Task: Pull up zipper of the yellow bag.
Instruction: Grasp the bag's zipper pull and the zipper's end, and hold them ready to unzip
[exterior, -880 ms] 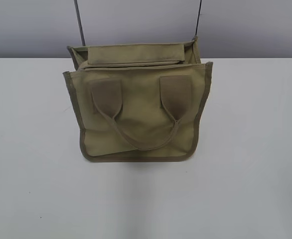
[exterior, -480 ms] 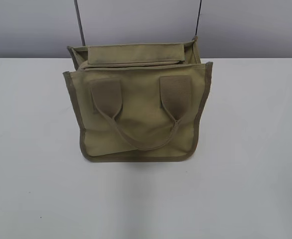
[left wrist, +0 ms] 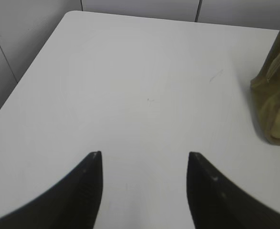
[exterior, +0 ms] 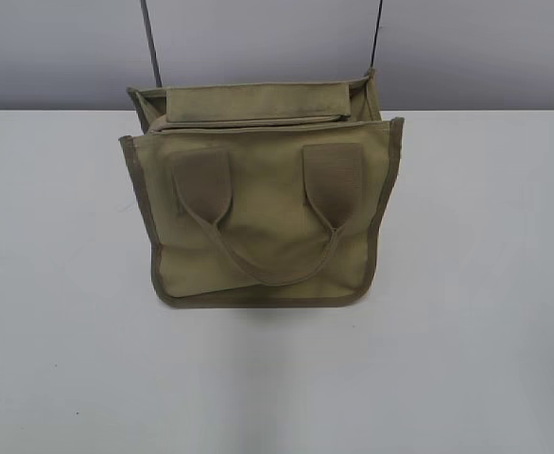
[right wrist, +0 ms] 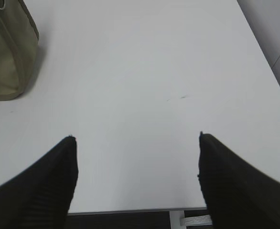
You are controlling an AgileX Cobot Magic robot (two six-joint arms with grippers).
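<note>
Khaki canvas yellow bag (exterior: 263, 213) with looped webbing handles stands upright mid white table (exterior: 485, 284). Left gripper (left wrist: 144, 157) part open and right gripper (right wrist: 135, 138) spread wide, both empty, well apart from it. Zipper along top; pull tab not discernible. Best: one arm steadies bag, other pinches tab.

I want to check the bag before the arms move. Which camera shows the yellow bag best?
The exterior view: the whole yellow bag shows, with both handle patches. Each wrist view catches only one corner at the picture's edge.
</note>
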